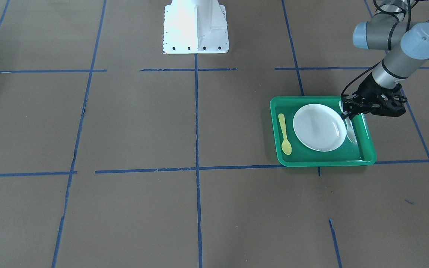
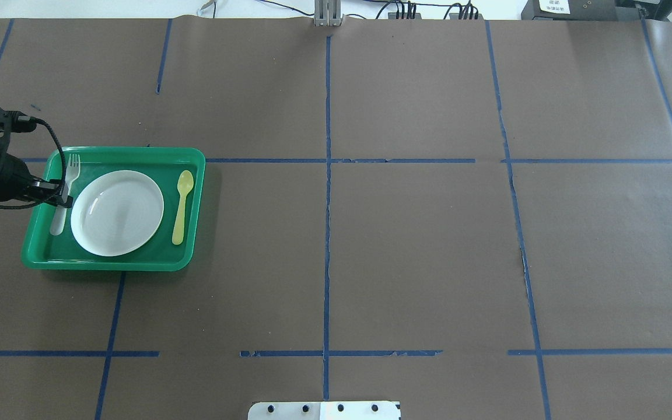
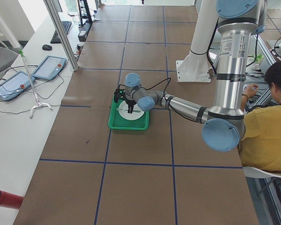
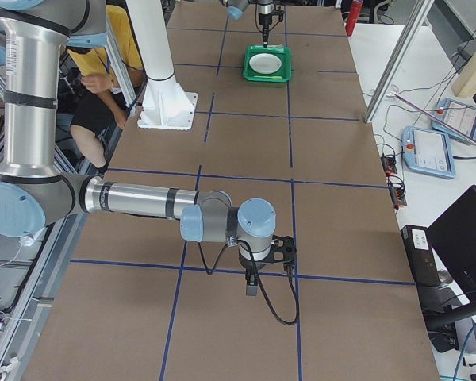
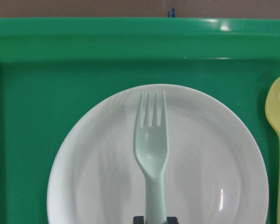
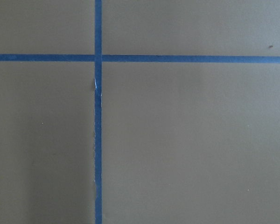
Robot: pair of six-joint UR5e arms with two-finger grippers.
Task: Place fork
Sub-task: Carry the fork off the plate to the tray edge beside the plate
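The pale whitish fork is in my left gripper, which is shut on its handle. It hangs low over the green tray, at the left edge of the white plate, with its tines pointing away from the robot. I cannot tell whether it touches the tray. In the left wrist view the fork shows in front of the plate. My right gripper shows only in the exterior right view, low over bare table far from the tray. I cannot tell if it is open or shut.
A yellow spoon lies in the tray on the plate's right side. The robot's white base stands at the table's near middle. Blue tape lines cross the brown table. An operator sits beside the robot.
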